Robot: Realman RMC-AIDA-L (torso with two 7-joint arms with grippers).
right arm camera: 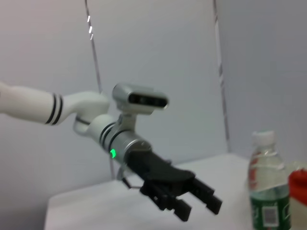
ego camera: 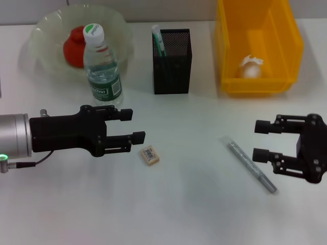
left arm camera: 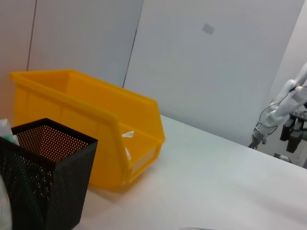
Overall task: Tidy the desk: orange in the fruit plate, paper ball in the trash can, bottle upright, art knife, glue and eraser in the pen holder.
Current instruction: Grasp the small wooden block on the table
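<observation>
The eraser [ego camera: 150, 154] lies on the white desk, just right of and below my left gripper [ego camera: 134, 125], which is open and empty. The grey art knife [ego camera: 251, 166] lies slanted just left of my right gripper [ego camera: 259, 140], also open and empty. The bottle [ego camera: 102, 64] stands upright in front of the fruit plate [ego camera: 46, 30], which holds the orange [ego camera: 76, 46]. The black mesh pen holder [ego camera: 172, 61] holds the glue [ego camera: 159, 41]. The paper ball [ego camera: 250, 66] lies in the yellow trash bin [ego camera: 258, 20]. The right wrist view shows my left gripper [right arm camera: 192, 199] and the bottle [right arm camera: 266, 191].
The left wrist view shows the pen holder [left arm camera: 43, 177] beside the yellow bin [left arm camera: 96, 124], with my right arm [left arm camera: 295, 132] far off. A wall stands behind the desk. Bare desk lies between the eraser and the art knife.
</observation>
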